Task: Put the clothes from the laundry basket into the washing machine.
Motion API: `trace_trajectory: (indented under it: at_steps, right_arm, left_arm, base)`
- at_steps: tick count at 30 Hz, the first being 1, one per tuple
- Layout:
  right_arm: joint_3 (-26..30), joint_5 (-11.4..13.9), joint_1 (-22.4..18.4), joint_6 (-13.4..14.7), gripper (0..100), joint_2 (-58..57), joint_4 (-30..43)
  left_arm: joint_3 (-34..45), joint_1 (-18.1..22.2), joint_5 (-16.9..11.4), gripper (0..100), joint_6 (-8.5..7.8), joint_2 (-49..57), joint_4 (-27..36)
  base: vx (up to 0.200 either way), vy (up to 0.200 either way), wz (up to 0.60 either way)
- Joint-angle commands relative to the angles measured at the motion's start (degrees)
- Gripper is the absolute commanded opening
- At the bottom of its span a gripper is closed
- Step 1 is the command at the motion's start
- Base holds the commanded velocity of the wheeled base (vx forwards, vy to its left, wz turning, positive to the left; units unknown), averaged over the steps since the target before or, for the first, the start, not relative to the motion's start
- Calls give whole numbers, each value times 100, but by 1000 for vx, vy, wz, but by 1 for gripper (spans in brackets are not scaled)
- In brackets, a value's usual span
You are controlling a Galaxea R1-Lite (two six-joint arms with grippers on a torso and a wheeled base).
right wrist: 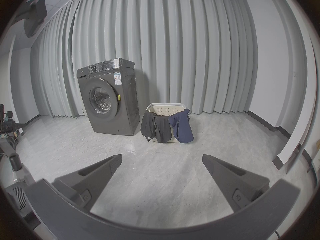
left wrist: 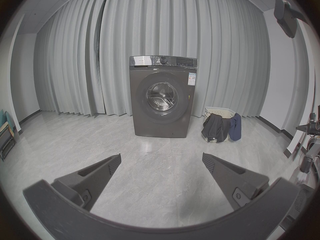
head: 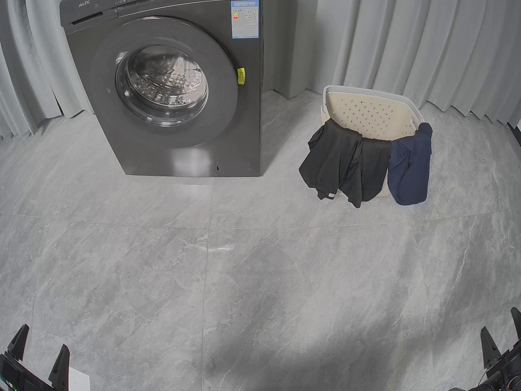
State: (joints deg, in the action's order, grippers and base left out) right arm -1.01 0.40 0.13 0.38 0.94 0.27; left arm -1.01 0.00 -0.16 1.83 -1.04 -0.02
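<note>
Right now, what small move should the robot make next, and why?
Probably roll forward toward the laundry basket. The left gripper and right gripper hang open and empty, a wide stretch of floor away from the black clothes and navy garment draped over the basket's front rim. The washing machine looks shut, so it will need opening too.

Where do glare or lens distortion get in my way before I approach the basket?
Head view: reflections streak the washing machine door glass; laundry basket and clothes evenly lit, no glare. Left wrist view and right wrist view: fisheye bows the curtains and walls, edges vignette dark.
</note>
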Motion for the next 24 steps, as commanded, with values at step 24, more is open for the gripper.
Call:
trace_trajectory:
  at_steps: [24]
  right_arm:
    - [101,21,13,6,100,-76,-9]
  left_arm:
    - [92,0,7,100,54,60,2]
  base:
    - [175,0,0]
